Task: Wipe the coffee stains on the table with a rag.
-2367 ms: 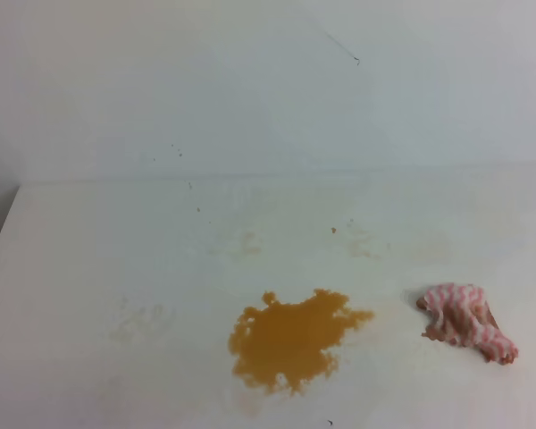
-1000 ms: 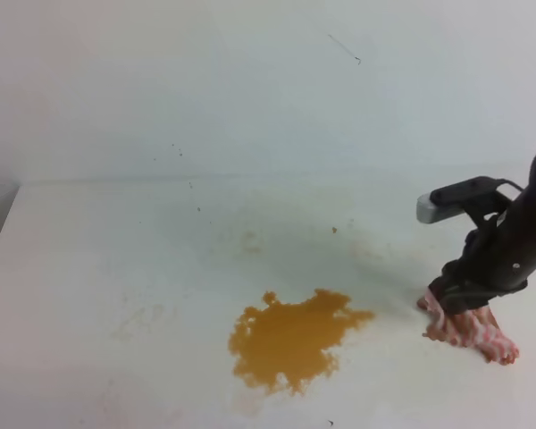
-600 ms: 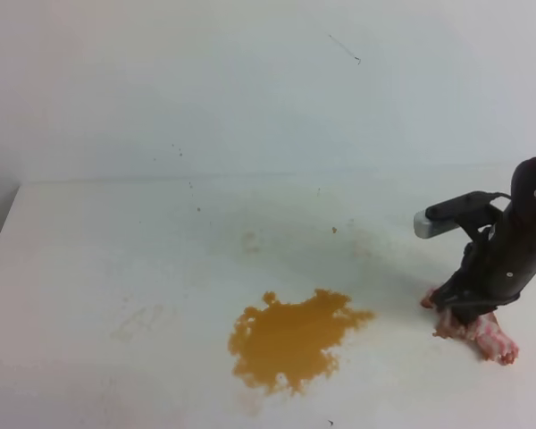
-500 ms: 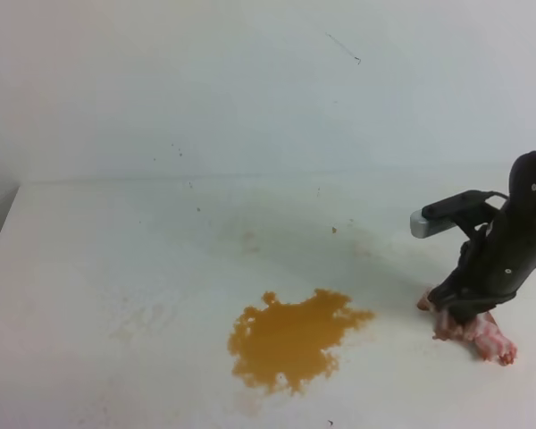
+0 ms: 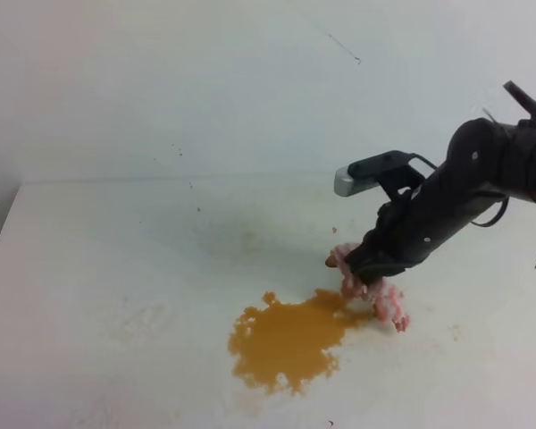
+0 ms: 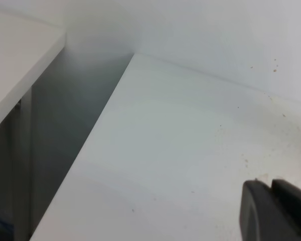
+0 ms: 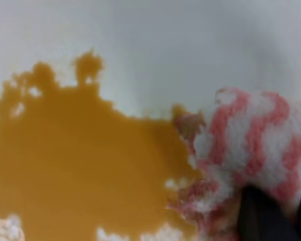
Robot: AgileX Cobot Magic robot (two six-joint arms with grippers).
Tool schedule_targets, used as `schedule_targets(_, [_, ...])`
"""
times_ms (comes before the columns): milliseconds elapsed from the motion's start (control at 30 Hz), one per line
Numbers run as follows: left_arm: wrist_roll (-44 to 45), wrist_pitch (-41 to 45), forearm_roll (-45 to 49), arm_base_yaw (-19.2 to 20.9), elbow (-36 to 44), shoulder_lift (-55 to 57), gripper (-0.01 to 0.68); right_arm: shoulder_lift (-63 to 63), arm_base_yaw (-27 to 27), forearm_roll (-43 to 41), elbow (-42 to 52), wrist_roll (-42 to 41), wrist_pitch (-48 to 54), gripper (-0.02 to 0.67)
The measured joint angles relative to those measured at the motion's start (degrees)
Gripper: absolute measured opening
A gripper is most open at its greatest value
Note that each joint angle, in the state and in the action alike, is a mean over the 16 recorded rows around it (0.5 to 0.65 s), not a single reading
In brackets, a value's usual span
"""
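Observation:
The coffee stains (image 5: pixel 288 340) form one orange-brown blotch with lobed edges on the white table (image 5: pixel 116 259), front centre. My right gripper (image 5: pixel 368 273) is shut on the pink-and-white striped rag (image 5: pixel 386 305), which hangs below it and touches the blotch's right edge. In the right wrist view the rag (image 7: pixel 251 143) sits at the right, meeting the coffee stains (image 7: pixel 80 160), with a dark finger (image 7: pixel 261 216) pressed into the cloth. My left gripper (image 6: pixel 274 208) shows only in the left wrist view, its dark fingers together over bare table (image 6: pixel 165 150), far from the blotch.
The white wall (image 5: pixel 250 80) rises behind the table. The table's left edge (image 6: pixel 98 135) drops into a dark gap beside another white surface (image 6: pixel 15 60). Faint tan marks (image 5: pixel 143 317) and small dark specks lie left of and behind the blotch.
My right arm came in, closed on the rag at the right of the table and carried it left to the blotch's right edge. The blotch keeps its shape.

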Motion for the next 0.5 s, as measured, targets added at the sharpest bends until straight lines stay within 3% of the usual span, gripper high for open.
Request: schedule_targets(500, [0.0,0.6,0.0,0.0,0.0,0.0,-0.003,8.0,5.5,2.0,-5.2,-0.7,-3.2,0.042])
